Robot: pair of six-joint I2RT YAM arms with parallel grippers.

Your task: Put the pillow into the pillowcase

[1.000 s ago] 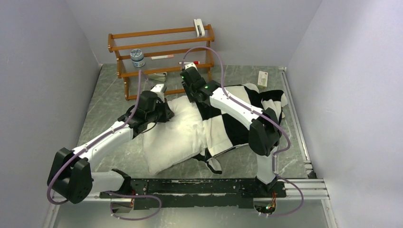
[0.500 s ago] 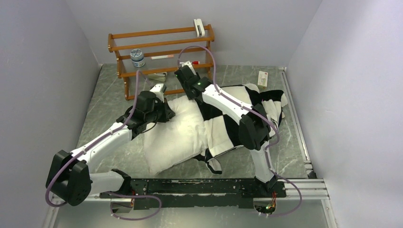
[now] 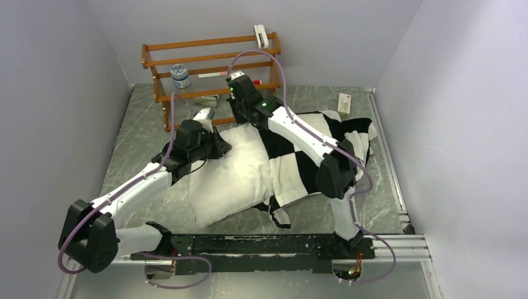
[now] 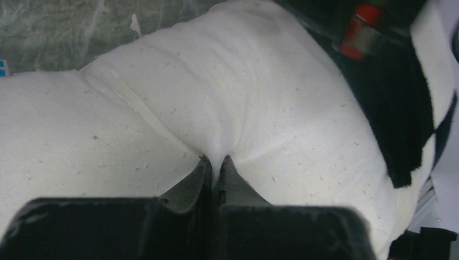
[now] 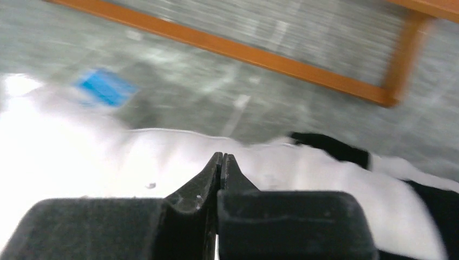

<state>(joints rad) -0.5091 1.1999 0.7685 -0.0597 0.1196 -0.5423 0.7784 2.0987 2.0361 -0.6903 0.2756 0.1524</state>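
Observation:
The white pillow (image 3: 230,177) lies across the middle of the table, its right end inside the black-and-white checkered pillowcase (image 3: 311,159). My left gripper (image 3: 219,144) is shut on a pinch of pillow fabric near the pillow's far left edge; the left wrist view shows the cloth puckered at the gripper (image 4: 215,161) and the pillowcase's edge (image 4: 403,114) at the right. My right gripper (image 3: 239,118) is shut over the pillow's far edge, with nothing seen between its jaws (image 5: 222,158). The pillow's blue tag (image 5: 105,86) and a strip of pillowcase (image 5: 330,147) show there, blurred.
A wooden rack (image 3: 212,62) stands at the back against the wall, holding a small jar (image 3: 180,75) and a white clip (image 3: 260,35). Its bottom rail (image 5: 243,51) is close ahead of my right gripper. A small card (image 3: 344,101) lies at the back right.
My right arm has swung left and back toward the rack, its wrist now over the pillow's far edge. My left gripper keeps its pinch on the pillow and has barely moved.

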